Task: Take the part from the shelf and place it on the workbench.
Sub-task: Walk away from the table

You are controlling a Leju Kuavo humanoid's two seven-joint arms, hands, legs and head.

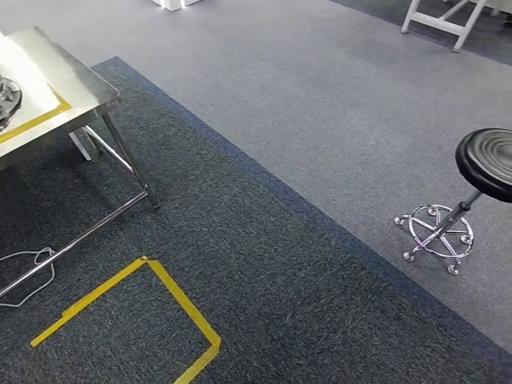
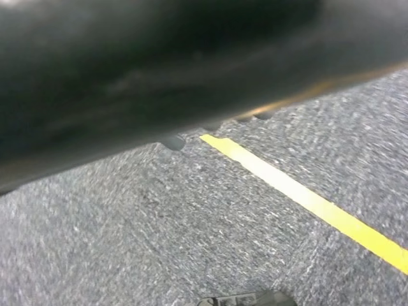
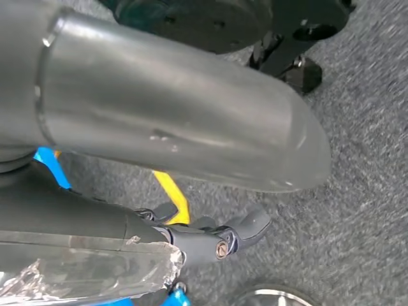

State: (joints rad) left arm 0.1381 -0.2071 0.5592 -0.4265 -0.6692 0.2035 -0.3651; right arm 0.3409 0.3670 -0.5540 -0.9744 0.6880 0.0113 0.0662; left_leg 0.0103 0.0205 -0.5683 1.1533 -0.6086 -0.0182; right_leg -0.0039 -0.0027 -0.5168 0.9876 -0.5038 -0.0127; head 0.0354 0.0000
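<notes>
The head view looks down on dark carpet [image 1: 254, 264] with a steel workbench [image 1: 54, 88] at the left edge. A round metal part [image 1: 7, 100] lies on its top beside yellow tape [image 1: 36, 120]. A black stool [image 1: 486, 160] stands well apart on lighter carpet. In the right wrist view the right hand [image 3: 226, 239] hangs above the floor, dark fingers [image 3: 248, 224] curled with nothing visible in them, though blur leaves this uncertain. The left hand's state cannot be told.

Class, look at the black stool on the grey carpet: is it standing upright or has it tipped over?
Upright. In the head view the stool has its round black seat on top, and its chrome caster base rests on the carpet below.
</notes>
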